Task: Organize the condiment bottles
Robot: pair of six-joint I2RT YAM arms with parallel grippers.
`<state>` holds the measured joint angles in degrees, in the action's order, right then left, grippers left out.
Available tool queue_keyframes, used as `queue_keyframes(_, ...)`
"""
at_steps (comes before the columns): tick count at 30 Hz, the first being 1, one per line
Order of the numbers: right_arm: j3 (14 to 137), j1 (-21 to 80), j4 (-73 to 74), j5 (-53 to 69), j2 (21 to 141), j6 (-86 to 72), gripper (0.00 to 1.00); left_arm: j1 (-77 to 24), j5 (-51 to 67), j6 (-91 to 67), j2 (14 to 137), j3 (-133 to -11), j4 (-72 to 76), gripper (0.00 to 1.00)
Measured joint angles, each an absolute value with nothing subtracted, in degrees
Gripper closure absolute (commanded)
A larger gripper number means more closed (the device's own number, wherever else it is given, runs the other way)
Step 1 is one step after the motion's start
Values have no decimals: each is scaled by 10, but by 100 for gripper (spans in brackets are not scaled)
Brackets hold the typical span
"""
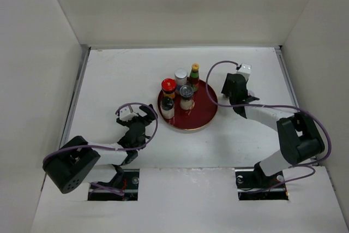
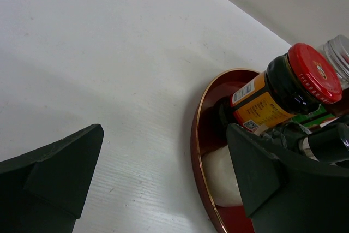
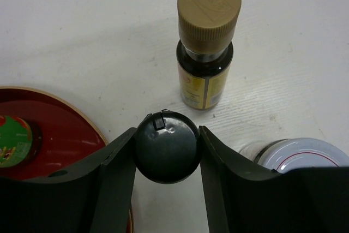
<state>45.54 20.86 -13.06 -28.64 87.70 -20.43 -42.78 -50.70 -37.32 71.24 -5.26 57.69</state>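
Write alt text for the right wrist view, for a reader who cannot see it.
From above, the jaws of the right gripper clamp a black-capped bottle. Beyond it a tan-capped bottle with a yellow label stands on the white table; a red tray shows at left, a silver-lidded jar at lower right.

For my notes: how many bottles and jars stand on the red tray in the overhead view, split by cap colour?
Red-lidded jar: 1
Silver-lidded jar: 1
Green-necked sauce bottle: 1
Dark-capped bottles: 2
Total on the tray: 5
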Motion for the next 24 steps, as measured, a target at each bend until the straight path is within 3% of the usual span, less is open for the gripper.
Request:
queue_keyframes(6, 430, 256, -138, -298, 809, -195, 61, -428, -507, -373, 714, -54, 577, 0)
queue_keyframes(12, 407, 388, -141, -300, 726, -217, 61, -424, -507, -373, 715, -55, 577, 0)
queue_keyframes(17, 408, 493, -141, -295, 753, -244, 60, -418, -507, -373, 715, -55, 577, 0)
queue_keyframes(24, 446, 560, -146, -294, 872, -257, 59, -416, -507, -374, 715, -55, 577, 0)
